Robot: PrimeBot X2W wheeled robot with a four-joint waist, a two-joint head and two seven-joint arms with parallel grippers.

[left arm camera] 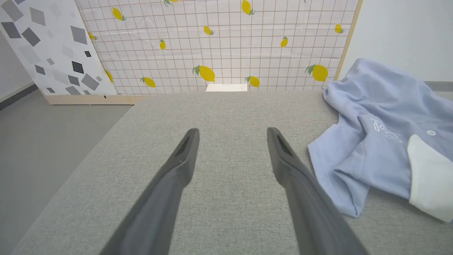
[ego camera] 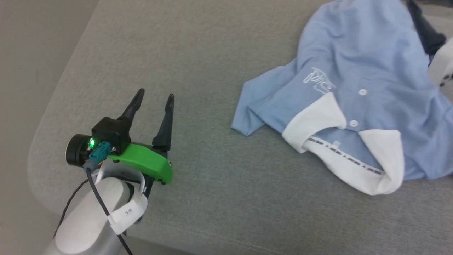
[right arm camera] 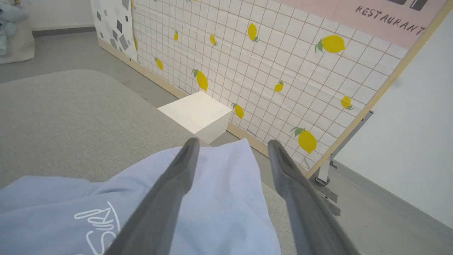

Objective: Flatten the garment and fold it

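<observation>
One shirt, one table, two grippers.
A single garment lies on the one grey fabric-covered table, showing two white buttons (both on the placket), one cursive logo and one white collar with two flaps. The left gripper and right gripper have two dark fingers each. Beyond stand one lemon-print panel, one grey-diamond panel and one white box.
</observation>
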